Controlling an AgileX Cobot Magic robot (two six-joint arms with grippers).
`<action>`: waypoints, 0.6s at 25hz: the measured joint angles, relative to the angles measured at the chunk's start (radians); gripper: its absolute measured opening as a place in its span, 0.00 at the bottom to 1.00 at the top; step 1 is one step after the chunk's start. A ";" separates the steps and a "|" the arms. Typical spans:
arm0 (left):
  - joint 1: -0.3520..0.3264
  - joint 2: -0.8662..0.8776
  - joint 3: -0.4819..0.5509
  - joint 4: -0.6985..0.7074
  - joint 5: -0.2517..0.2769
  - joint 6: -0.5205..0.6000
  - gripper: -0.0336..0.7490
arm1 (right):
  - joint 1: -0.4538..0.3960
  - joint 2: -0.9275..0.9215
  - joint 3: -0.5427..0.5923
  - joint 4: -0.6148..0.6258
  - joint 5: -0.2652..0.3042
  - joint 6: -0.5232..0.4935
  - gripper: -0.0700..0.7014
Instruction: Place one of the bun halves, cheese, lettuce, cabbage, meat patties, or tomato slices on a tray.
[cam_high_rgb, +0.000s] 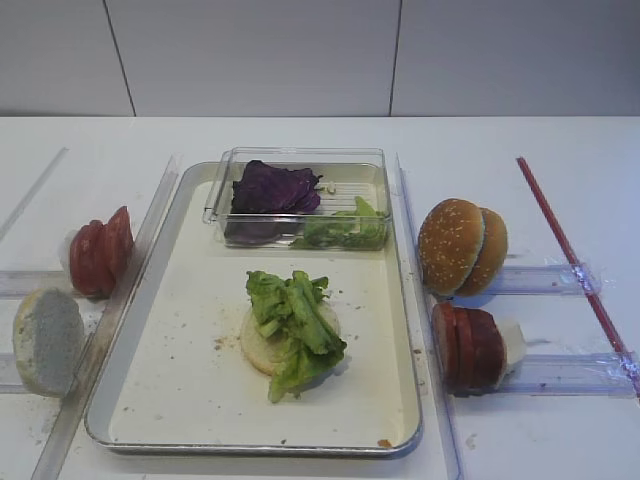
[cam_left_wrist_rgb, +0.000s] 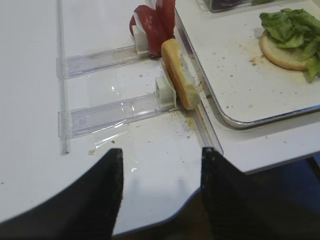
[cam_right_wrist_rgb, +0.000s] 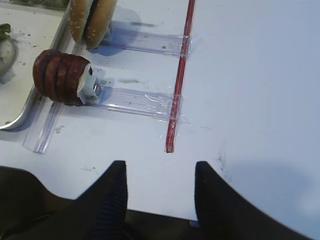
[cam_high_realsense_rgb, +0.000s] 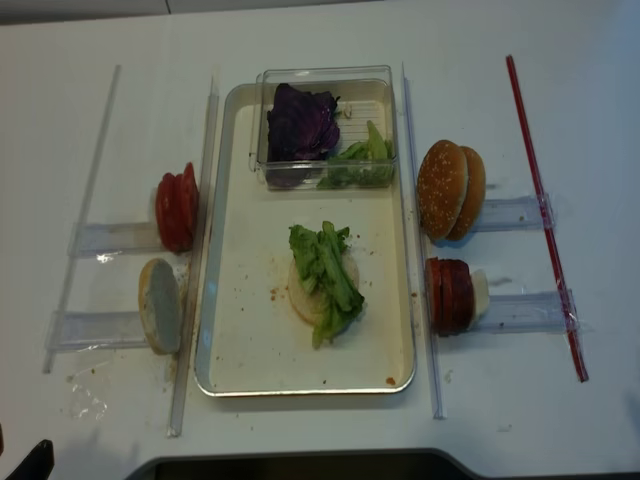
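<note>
The tray lies in the middle of the white surface. On its floor sits a bun half, and the lettuce lies on top of it, hiding most of the bun; only the pale left and lower edge shows. At the far end of the tray stands a clear box with the cabbage in its left part and more green leaves in its right part. The box wall blurs the lower leaves.

To the left of the tray, the tomato slices stand on edge on a clear rail, and nearer the camera another bun half stands on edge too. To the right, two seeded bun tops lean together. Below them the meat patties stand in a row, with a white block touching their right end; the patties hide most of it. A red strip runs along the far right.

The right hand is over bare surface, well apart from the patties, its fingers apart and holding nothing. The left hand is near the front edge of the surface, fingers also apart and holding nothing. In both wrist views only the dark fingertips show; the rest is cut off. Neither hand is clear in the high views.
</note>
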 joint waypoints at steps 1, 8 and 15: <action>0.000 0.000 0.000 0.000 0.000 0.000 0.48 | 0.000 -0.025 0.014 0.000 0.000 -0.007 0.55; 0.000 0.000 0.000 0.000 0.000 0.000 0.48 | 0.000 -0.217 0.089 0.000 0.003 -0.031 0.55; 0.000 0.000 0.000 0.000 0.000 0.000 0.48 | 0.000 -0.276 0.159 -0.013 -0.013 -0.037 0.55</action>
